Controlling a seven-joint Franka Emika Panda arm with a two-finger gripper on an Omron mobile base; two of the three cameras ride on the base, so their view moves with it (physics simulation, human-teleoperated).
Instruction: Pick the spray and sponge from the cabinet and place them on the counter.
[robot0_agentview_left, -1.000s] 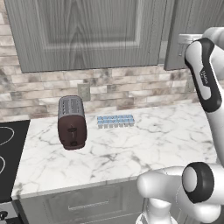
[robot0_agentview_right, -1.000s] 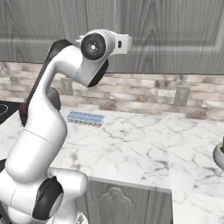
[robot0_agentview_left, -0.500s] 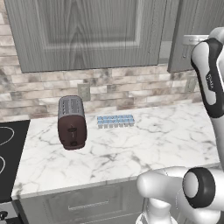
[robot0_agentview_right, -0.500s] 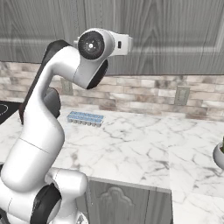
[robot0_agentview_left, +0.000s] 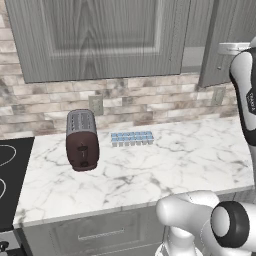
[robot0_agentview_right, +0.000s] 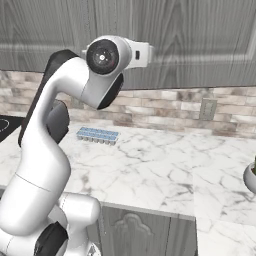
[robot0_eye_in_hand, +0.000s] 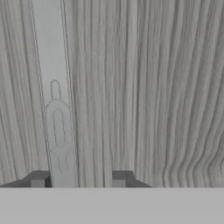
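Note:
The grey wood-grain cabinet has its right door (robot0_agentview_left: 227, 35) standing ajar. In the gap beside it I see a strip of the grey inner shelf (robot0_agentview_left: 193, 59). In the hand view my gripper (robot0_eye_in_hand: 78, 179) faces the door panel. The long grey bar handle (robot0_eye_in_hand: 54, 96) runs between the fingertips (robot0_eye_in_hand: 38, 179), and the gripper is open around it. The white hand (robot0_agentview_left: 234, 48) sits against the door, high at the right of the left base view. The spray and the sponge are hidden. Below lies the white marble counter (robot0_agentview_left: 190, 155).
A dark toaster (robot0_agentview_left: 81, 140) and a pale blue ice-cube tray (robot0_agentview_left: 132, 138) stand on the counter near the brick backsplash. The black stovetop (robot0_agentview_left: 10, 175) is at the far left. The left cabinet door (robot0_agentview_left: 100, 35) is closed. A rounded grey thing (robot0_agentview_right: 250, 177) pokes in at the right.
The right cabinet door has swung further open with my hand on its handle, and the gap showing the inner shelf has widened. The arm has shifted right in the left base view.

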